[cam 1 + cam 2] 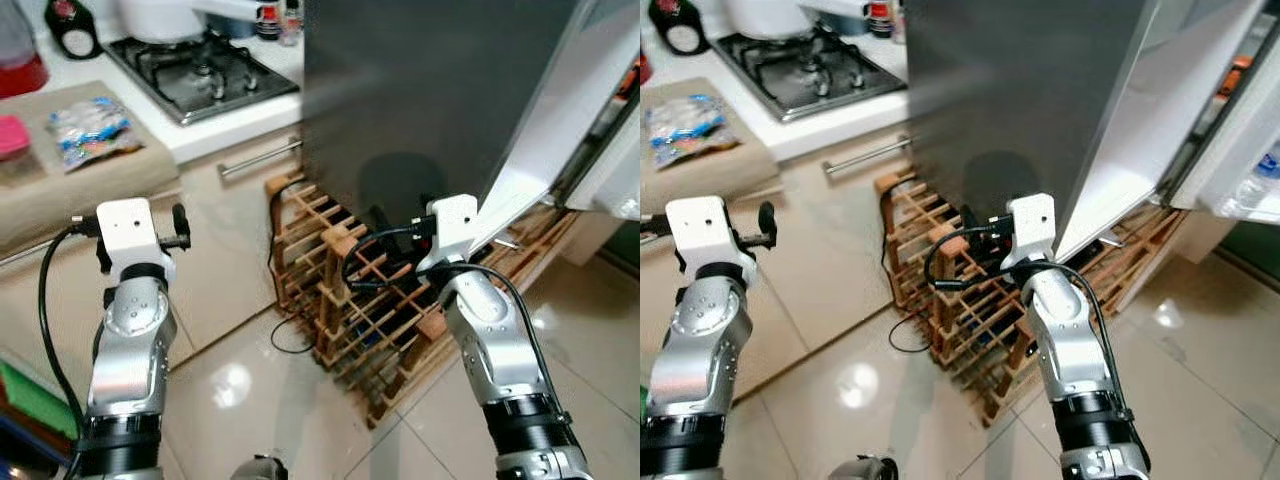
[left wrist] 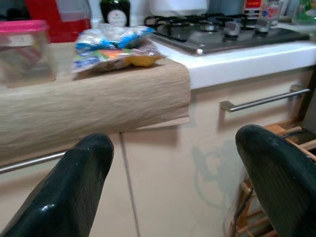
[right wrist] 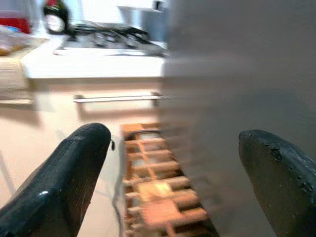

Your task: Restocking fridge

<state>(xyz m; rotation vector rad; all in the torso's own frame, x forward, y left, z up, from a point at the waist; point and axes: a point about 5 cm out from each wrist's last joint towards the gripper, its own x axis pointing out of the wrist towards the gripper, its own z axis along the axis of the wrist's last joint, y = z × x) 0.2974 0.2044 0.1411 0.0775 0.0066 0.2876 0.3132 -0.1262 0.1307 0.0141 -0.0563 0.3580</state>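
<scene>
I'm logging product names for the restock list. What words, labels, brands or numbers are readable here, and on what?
None can be read.
Snack bag on the beige cloth: colourful print, blurred.
Dark bottle by the stove: pale label, too small and blurred.
Small jars behind the gas hob: red labels, illegible.
Pink-lidded container: no text visible.
Fridge door: plain.

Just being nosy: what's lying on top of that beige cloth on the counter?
On the beige cloth lie a crinkly blue-and-white plastic snack bag and a clear plastic tub with a pink lid. The tub's contents are too blurred to tell, and the counter beneath the cloth is covered.
</scene>
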